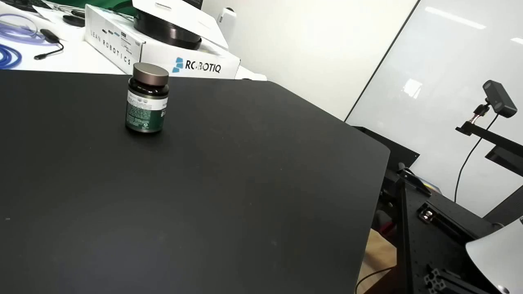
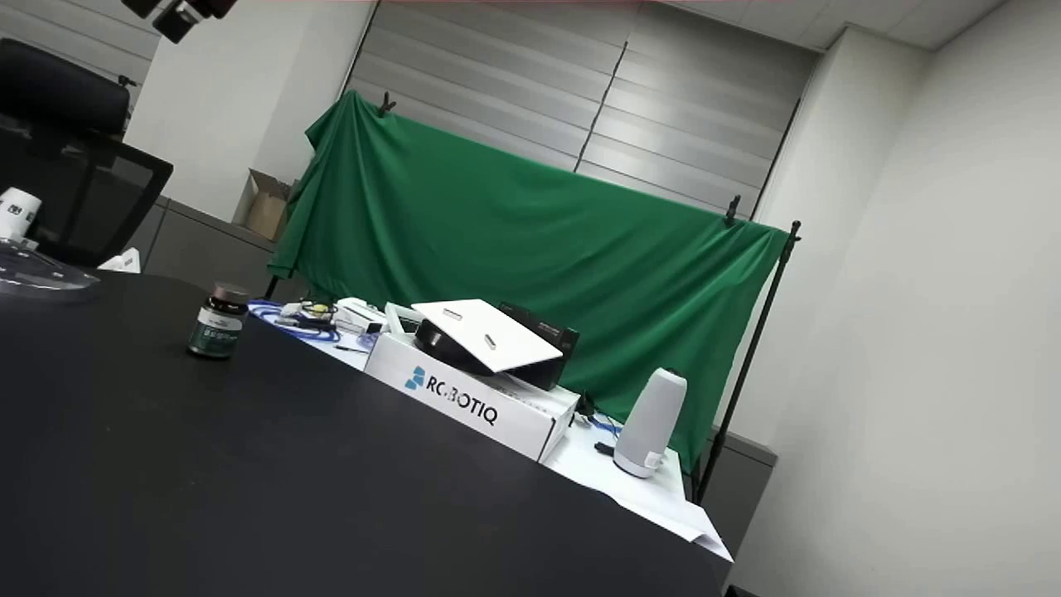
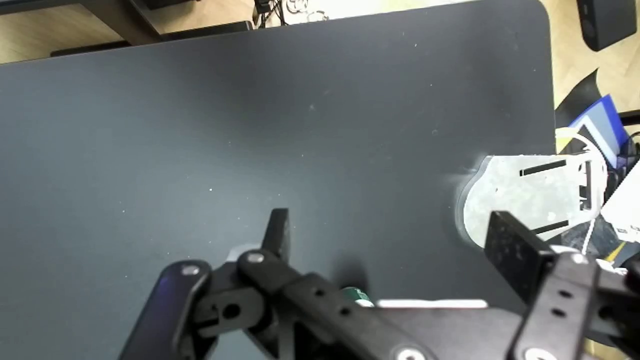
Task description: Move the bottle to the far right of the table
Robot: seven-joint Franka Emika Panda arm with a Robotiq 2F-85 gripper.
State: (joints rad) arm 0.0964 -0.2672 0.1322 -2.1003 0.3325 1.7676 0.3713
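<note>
The bottle is small, with dark glass, a brown cap and a green label with a white band. It stands upright on the black table (image 1: 245,188) towards its back edge in an exterior view (image 1: 146,107). It also stands near the table's edge at the left in an exterior view (image 2: 217,327). In the wrist view only a green and white sliver of the bottle (image 3: 354,293) shows; my gripper's finger linkage hides the rest. My gripper (image 3: 392,235) is open, with bare table between its fingertips. A dark piece (image 2: 176,18) at the top edge may be part of it.
A white Robotiq box (image 1: 190,65) with a black round thing and a white panel on it stands behind the table, also in an exterior view (image 2: 472,394). A pale slotted plate (image 3: 530,192) overlaps the table's right edge. A clear round piece (image 2: 41,278) lies at the far left.
</note>
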